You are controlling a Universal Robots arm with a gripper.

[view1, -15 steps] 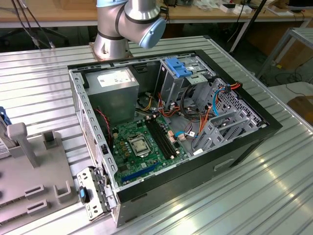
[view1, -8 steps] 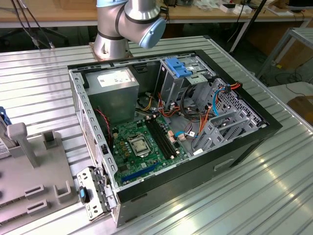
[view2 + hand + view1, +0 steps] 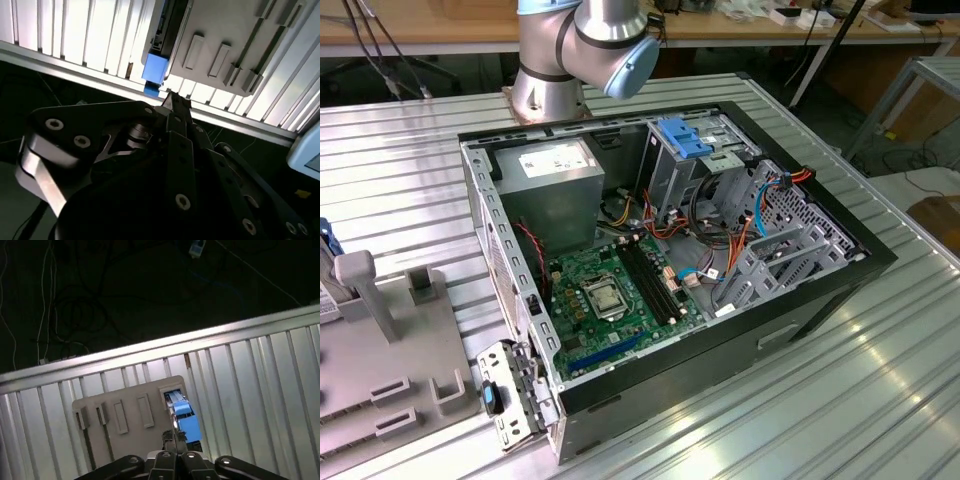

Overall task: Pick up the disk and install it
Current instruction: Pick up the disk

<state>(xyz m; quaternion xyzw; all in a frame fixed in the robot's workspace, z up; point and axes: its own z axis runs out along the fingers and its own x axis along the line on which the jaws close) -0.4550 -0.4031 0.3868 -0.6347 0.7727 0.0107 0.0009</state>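
The disk (image 3: pixel 180 412) stands on edge in a slot of the grey holder (image 3: pixel 125 415) on the ribbed metal table, its blue frame uppermost. In the second wrist view the blue frame of the disk (image 3: pixel 154 70) lies just past the fingertips. My gripper (image 3: pixel 173 439) hovers well above the disk with its black fingers pressed together and nothing between them; it also shows in the second wrist view (image 3: pixel 175 102). A sliver of the disk (image 3: pixel 325 240) shows at the exterior view's far left edge, on the holder (image 3: pixel 390 340).
The open computer case (image 3: pixel 800 300) lies on its side mid-table, with the motherboard (image 3: pixel 610 295), a grey power supply box (image 3: pixel 555 170) and a silver drive cage with blue clips (image 3: pixel 695 140). The arm's base (image 3: pixel 550 90) stands behind it. Beyond the table edge (image 3: pixel 160 347) are dark floor and cables.
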